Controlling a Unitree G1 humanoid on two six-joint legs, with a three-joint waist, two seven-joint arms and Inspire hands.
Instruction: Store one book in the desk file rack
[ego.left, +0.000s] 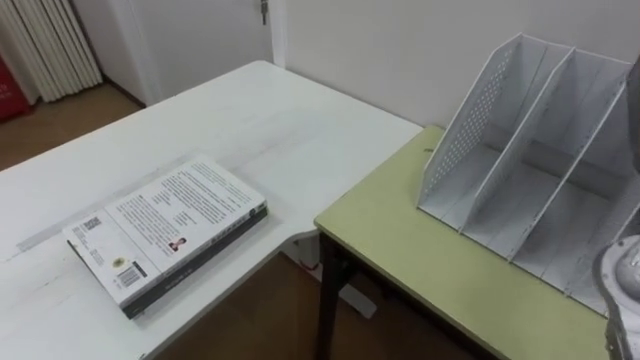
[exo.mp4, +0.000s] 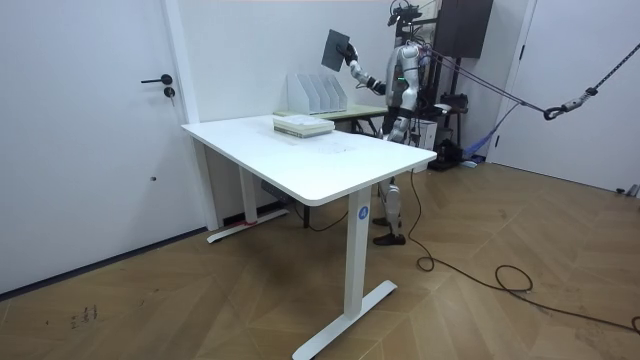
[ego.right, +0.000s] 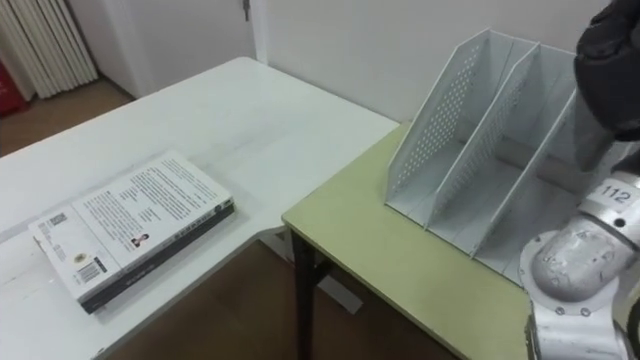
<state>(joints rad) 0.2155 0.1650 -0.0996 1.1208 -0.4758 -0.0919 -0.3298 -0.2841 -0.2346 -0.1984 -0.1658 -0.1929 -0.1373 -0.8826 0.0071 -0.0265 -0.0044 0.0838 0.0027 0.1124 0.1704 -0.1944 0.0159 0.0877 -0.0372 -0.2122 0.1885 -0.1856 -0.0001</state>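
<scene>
Right hand (exo.mp4: 353, 66) raised high, seemingly clamped on dark book (exo.mp4: 337, 48) over file rack (ego.left: 470, 130). Rack slots open, rack back from green desk (ego.left: 400, 250) edge. Second book (ego.left: 170, 230) near white table (ego.left: 280, 120) edge.

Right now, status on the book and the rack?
Right robot hand shut on dark book, raised above file rack. Rack slots empty. Another book flat on white table, off the path.

Probably an office: file rack (ego.right: 480, 150) on a green desk (ego.right: 400, 260) just below the right hand (ego.right: 612, 45), white sit-stand desk (ego.left: 250, 120) to its left.
</scene>
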